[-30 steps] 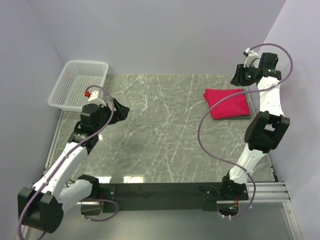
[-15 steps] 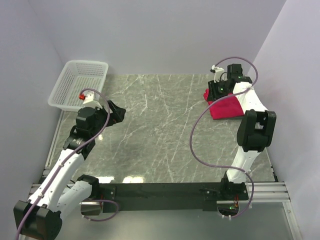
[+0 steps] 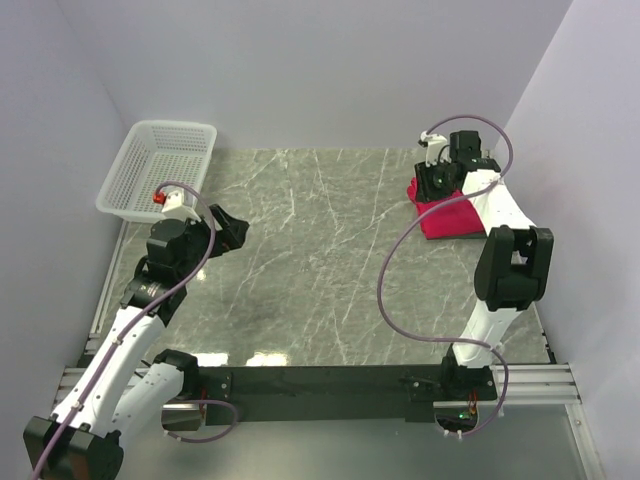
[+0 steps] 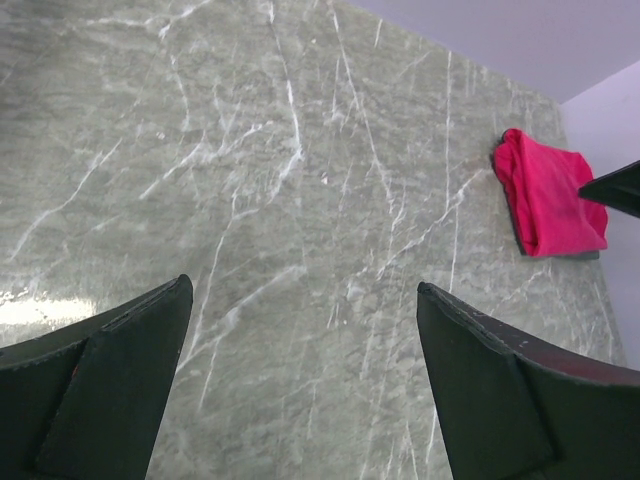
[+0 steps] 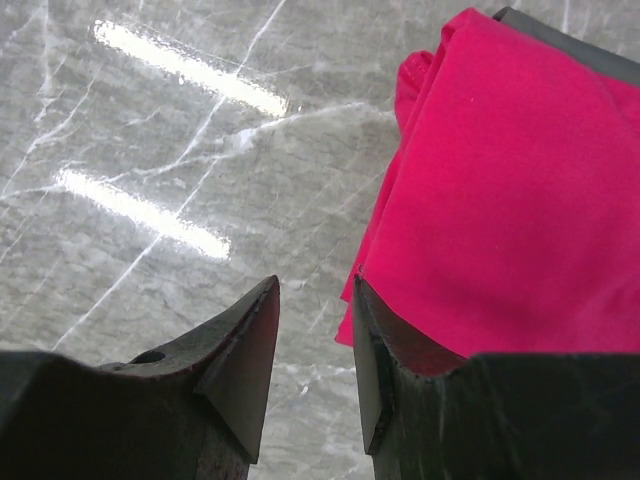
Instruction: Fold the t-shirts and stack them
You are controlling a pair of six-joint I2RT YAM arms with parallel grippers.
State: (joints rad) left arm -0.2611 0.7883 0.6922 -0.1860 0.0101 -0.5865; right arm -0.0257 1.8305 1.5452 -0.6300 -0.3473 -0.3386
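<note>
Right hand [image 5: 315, 298] has dropped to the t-shirt [image 5: 500, 180].

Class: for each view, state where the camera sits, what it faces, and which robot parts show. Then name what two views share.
Top external: high behind the robot, looking down on the table; left arm and right arm show.
Left wrist: on the left arm, facing across the table toward the t-shirt; the open left gripper shows.
Right wrist: close above the t-shirt, facing down; the right gripper shows, jaws narrowly apart.
Shared: the t-shirt is in all three.
</note>
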